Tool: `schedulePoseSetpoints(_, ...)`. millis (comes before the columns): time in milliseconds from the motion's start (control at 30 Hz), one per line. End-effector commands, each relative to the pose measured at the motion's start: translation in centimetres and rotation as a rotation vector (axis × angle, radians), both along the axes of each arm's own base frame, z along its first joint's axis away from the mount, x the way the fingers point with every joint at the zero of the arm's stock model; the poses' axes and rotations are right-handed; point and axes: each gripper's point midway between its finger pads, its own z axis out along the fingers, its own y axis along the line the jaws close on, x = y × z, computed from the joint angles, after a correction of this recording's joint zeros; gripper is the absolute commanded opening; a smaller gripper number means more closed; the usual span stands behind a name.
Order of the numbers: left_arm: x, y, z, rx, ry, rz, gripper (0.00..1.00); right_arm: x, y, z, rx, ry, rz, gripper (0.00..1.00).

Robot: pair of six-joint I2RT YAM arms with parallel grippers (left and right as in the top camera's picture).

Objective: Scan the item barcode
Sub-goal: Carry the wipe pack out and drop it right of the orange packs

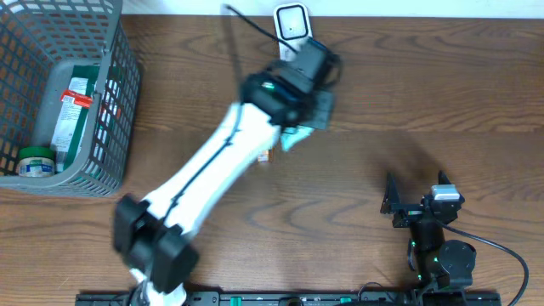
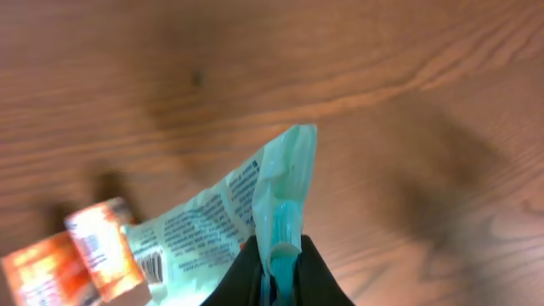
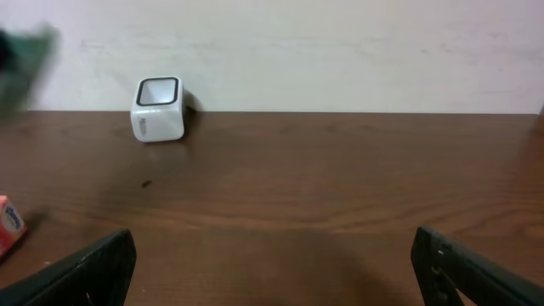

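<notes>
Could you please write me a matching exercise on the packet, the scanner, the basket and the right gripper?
1 packet
2 scanner
3 basket
4 right gripper

A open, empty
B far edge of the table
C pinched by the shut left gripper
D left end, items inside

Pairs: 1-C, 2-B, 3-D, 4-A

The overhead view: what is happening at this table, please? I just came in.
The left arm reaches across the table, and the left gripper is shut on the edge of a pale green packet, holding it close to the white scanner at the far edge. The right gripper sits open near the front and holds nothing. A grey basket with more goods stands at the left.
</notes>
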Motion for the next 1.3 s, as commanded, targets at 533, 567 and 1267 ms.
schedulePoseSetpoints(533, 1.5, -3.5, -12.1, 0.127, 0.087, 0.072, 0.39, 0.0, -0.1, 0.0, -0.005, -0.001, -0.003, 0.99)
schedulePoseSetpoints(567, 1.6, -3.6, -12.0, 0.124, 0.083, 0.072, 0.59, 0.0, -0.1, 0.0, -0.005, -0.001, -0.003, 0.99)
schedulePoseSetpoints(1267, 0.5, 10.3, 8.7, -0.030, -0.085, 0.286, 0.08, 0.0, -0.1, 0.0, -0.005, -0.001, -0.003, 0.99)
